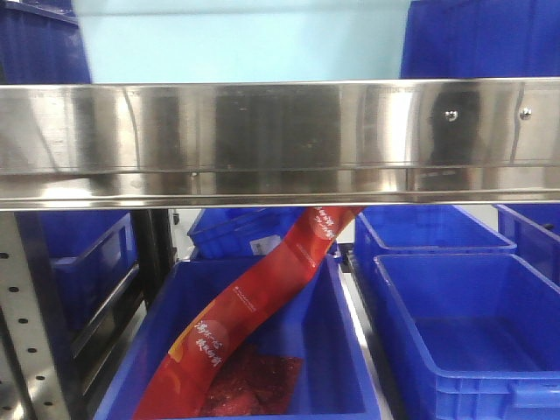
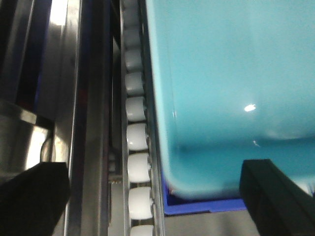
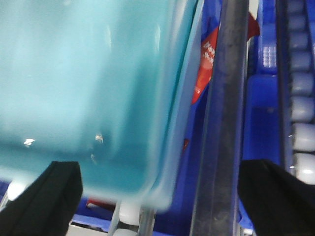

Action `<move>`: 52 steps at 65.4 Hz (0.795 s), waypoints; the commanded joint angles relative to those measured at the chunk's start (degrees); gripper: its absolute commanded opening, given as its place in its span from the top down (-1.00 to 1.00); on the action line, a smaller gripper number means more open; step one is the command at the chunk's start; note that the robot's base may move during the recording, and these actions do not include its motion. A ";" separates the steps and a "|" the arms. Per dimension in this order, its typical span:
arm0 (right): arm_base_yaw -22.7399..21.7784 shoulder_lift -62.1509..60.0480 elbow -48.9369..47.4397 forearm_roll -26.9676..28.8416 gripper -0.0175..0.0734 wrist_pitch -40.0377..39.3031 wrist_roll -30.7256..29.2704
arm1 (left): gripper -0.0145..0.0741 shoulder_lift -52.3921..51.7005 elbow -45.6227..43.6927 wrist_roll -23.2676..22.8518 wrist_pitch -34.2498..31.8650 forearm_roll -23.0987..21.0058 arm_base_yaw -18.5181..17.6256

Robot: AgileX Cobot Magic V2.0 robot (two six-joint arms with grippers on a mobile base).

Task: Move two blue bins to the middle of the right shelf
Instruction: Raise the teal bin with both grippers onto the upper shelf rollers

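Note:
A light teal bin [image 2: 231, 88] fills the left wrist view, blurred and very close, with its rounded corner over a dark blue bin rim [image 2: 206, 205]. My left gripper [image 2: 155, 196] is open, its black fingers [image 2: 34, 196] wide apart on either side of that corner and a roller track. The same teal bin [image 3: 83, 83] fills the right wrist view. My right gripper [image 3: 160, 196] is open around its corner and a steel rail [image 3: 221, 128]. In the front view the teal bin [image 1: 245, 39] shows above the shelf beam [image 1: 280, 140]. Neither gripper appears there.
Below the beam stand dark blue bins: one [image 1: 324, 350] holding a long red packet [image 1: 254, 306], an empty one [image 1: 472, 341] to its right, more behind. White rollers [image 2: 137, 137] run along the shelf. A perforated steel post [image 1: 26, 332] stands at left.

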 commanded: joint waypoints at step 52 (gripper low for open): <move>-0.13 -29.57 25.72 -15.80 0.97 -10.12 -0.12 | 0.92 -36.91 33.31 4.01 -15.40 -2.88 6.90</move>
